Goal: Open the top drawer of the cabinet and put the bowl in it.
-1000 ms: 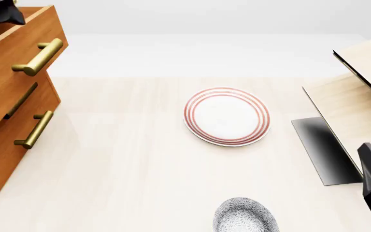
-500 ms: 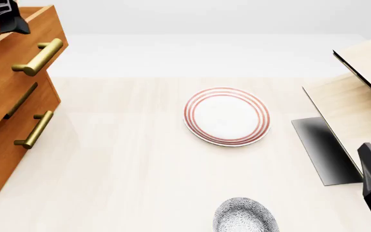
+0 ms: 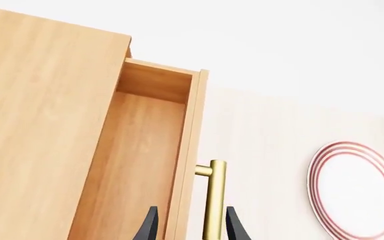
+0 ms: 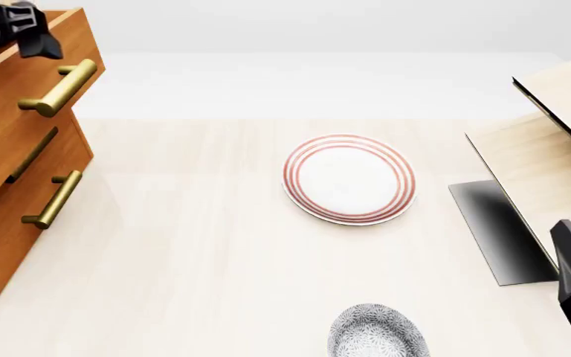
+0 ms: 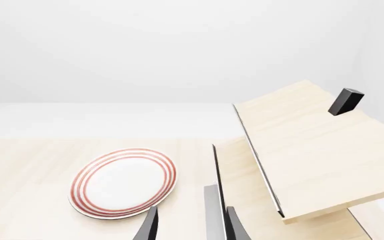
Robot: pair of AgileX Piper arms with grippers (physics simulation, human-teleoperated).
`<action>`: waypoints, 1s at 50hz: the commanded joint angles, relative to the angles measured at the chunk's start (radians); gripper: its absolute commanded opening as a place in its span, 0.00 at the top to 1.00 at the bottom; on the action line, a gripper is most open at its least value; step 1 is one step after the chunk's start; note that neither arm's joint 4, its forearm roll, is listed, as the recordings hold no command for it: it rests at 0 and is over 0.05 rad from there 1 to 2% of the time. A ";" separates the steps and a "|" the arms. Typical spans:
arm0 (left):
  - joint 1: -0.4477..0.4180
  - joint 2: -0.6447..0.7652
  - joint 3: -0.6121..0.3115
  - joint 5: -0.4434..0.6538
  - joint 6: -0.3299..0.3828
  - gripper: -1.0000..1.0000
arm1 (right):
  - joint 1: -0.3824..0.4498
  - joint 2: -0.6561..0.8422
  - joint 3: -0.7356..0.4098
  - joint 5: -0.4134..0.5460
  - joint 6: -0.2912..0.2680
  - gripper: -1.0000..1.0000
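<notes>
Above the top drawer (image 3: pixel 145 160), the left claw (image 3: pixel 190 227) hangs narrowly parted, empty.

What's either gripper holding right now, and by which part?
Nothing. The left gripper is open above the top drawer, its brass handle unclamped; the right gripper is open, empty.

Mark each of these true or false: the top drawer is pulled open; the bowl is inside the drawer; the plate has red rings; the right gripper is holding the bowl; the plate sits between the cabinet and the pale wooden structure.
1. The top drawer is pulled open. True.
2. The bowl is inside the drawer. False: it sits on the table, near the front edge of the view.
3. The plate has red rings. True.
4. The right gripper is holding the bowl. False: its fingers are apart and empty.
5. The plate sits between the cabinet and the pale wooden structure. True.
</notes>
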 commanded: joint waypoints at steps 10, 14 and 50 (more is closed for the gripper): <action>-0.028 0.019 0.003 -0.006 -0.002 0.00 | 0.000 -0.003 0.001 0.001 0.000 0.00; -0.030 0.018 0.005 -0.006 0.004 0.00 | 0.000 -0.003 0.001 0.001 0.000 0.00; -0.124 0.028 0.005 0.008 -0.011 0.00 | 0.000 -0.002 0.001 0.001 0.001 0.00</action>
